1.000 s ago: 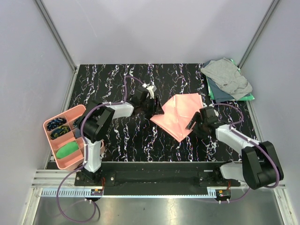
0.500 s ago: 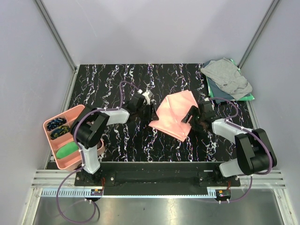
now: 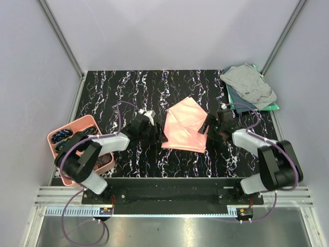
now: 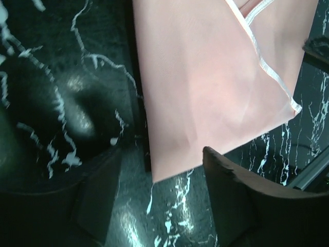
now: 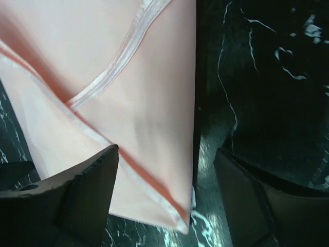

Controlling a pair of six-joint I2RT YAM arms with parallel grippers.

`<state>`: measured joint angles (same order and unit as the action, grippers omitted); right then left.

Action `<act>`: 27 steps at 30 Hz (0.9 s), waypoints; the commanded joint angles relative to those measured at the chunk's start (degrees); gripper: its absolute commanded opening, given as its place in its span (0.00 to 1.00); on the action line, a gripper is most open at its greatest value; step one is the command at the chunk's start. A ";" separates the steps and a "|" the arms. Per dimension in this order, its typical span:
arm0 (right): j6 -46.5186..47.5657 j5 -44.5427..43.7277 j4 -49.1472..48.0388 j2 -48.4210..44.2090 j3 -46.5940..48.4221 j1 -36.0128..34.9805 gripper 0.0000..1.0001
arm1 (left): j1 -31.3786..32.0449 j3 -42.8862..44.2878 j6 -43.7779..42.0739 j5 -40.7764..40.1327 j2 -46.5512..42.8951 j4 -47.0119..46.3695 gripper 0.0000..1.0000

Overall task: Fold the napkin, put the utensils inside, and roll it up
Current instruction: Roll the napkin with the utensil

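The napkin (image 3: 184, 125) is a salmon-pink cloth lying folded on the black marbled table, its hemmed edges overlapping. My left gripper (image 3: 160, 135) stands open at its near-left corner. In the left wrist view that corner of the napkin (image 4: 205, 87) lies flat between the spread fingers (image 4: 234, 195) of the left gripper (image 4: 159, 180), apart from both. My right gripper (image 3: 205, 126) is open at the right corner. There the napkin (image 5: 128, 103) reaches in between the right gripper's (image 5: 167, 177) fingers (image 5: 90, 190). The utensils are not in view.
A pink compartment tray (image 3: 77, 126) sits at the left table edge, partly under my left arm, holding dark and green items. A grey cloth (image 3: 249, 85) on a green cloth (image 3: 272, 107) lies at the back right corner. Walls close in on three sides.
The napkin has slid left and turned a little. Both grippers moved with it, the left one drawing back toward its base.
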<state>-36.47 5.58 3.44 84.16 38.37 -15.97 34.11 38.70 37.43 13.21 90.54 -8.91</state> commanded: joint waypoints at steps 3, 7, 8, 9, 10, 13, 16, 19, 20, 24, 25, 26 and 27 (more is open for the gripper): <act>14.66 -3.55 5.52 -17.79 -0.06 -4.76 0.85 | -2.11 -1.34 -0.52 -2.50 -9.58 6.71 0.74; 20.11 -7.43 8.16 -15.97 2.58 -15.65 0.84 | -3.87 -3.36 0.19 0.67 -10.30 5.83 0.72; 20.90 -8.21 8.33 -13.61 3.02 -17.33 0.84 | -4.48 -3.71 0.36 2.24 -10.12 5.40 0.72; 21.17 -9.27 8.42 -12.11 4.42 -20.30 0.84 | -4.84 -4.07 0.97 3.39 -9.86 4.96 0.72; 21.52 -9.80 9.21 -10.61 5.30 -21.55 0.83 | -5.28 -4.94 1.50 4.44 -9.86 4.43 0.71; 23.89 -13.66 11.31 -5.07 9.52 -27.61 0.81 | -6.60 -7.40 3.08 7.09 -10.12 1.70 0.69; 27.06 -18.23 13.77 -0.15 13.56 -32.44 0.80 | -7.04 -8.64 3.09 7.70 -10.47 1.52 0.68; 29.78 -22.10 15.10 3.28 16.12 -35.35 0.79 | -7.21 -9.25 3.09 8.49 -10.91 1.79 0.68; 31.27 -23.50 15.62 4.60 16.64 -35.88 0.79 | -7.21 -9.34 3.09 8.58 -11.17 2.05 0.68; 34.35 -24.39 16.68 7.15 18.32 -38.43 0.75 | -7.65 -9.17 2.65 8.94 -11.97 2.84 0.68; 34.97 -24.39 16.68 7.85 18.41 -38.87 0.75 | -7.83 -9.08 2.56 9.11 -11.97 3.02 0.68; 36.19 -23.87 16.86 8.12 18.67 -39.75 0.72 | -7.92 -8.90 2.39 9.37 -12.06 3.45 0.68; 36.20 -24.04 16.69 8.30 18.67 -40.28 0.70 | -8.00 -8.64 2.04 9.38 -12.06 3.72 0.68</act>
<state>-4.71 -15.51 18.72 91.26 54.89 -54.11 26.72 29.71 40.16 20.62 80.16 -4.73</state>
